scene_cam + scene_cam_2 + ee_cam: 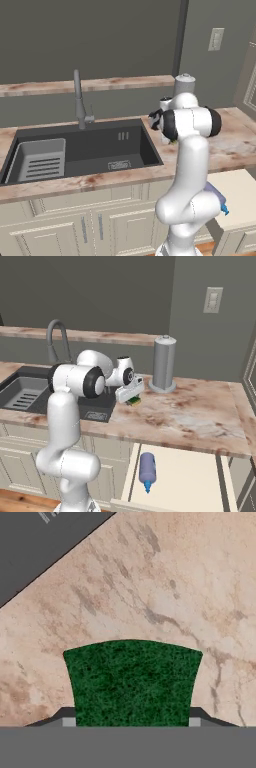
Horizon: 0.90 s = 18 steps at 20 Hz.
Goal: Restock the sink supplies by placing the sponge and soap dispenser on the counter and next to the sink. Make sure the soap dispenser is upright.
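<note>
Evidently meaning to set it beside the dark grey recessed sink [30, 388], the gripper [133, 400] clamps the yellow-and-green sponge block [132, 682] low over the pinkish marble counter [200, 411].

In the hand view, the dark green-faced sponge [132, 682] hides most of both dark finger tips, and the grey band cuts off its 6 o'clock end. In the left base view, the white arm covers most of the lavender-purple soap dispenser bottle [218, 199] and the tall grey domed cylinder [184, 83].
</note>
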### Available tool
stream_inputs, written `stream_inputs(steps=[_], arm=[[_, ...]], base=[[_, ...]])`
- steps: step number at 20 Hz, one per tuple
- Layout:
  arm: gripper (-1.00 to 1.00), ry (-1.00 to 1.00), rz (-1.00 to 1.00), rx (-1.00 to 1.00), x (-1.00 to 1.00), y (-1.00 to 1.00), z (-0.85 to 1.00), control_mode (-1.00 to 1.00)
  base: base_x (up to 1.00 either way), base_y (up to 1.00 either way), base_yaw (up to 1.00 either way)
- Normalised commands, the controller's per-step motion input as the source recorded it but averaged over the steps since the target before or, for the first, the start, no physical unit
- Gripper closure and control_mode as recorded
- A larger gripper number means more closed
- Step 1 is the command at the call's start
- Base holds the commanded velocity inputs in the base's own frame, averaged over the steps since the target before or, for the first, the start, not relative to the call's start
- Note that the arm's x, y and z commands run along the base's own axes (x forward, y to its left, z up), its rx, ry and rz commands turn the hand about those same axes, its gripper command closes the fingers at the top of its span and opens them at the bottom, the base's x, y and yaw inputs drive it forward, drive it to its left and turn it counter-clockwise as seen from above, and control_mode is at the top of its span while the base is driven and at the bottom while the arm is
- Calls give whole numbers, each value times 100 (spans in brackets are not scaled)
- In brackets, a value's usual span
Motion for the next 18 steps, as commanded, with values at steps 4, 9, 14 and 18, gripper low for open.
stream_inputs(steps=[4, 9, 14, 18], arm=[[100, 0, 0, 0, 30, 0, -28, -100], [-100, 0, 0, 0, 23, 21, -34, -100], [-100, -8, 0, 0, 4, 24, -15, -100], [-100, -19, 0, 0, -30, 18, 15, -100]], base=[[0, 0, 0], [0, 0, 0], [0, 0, 0], [0, 0, 0]])
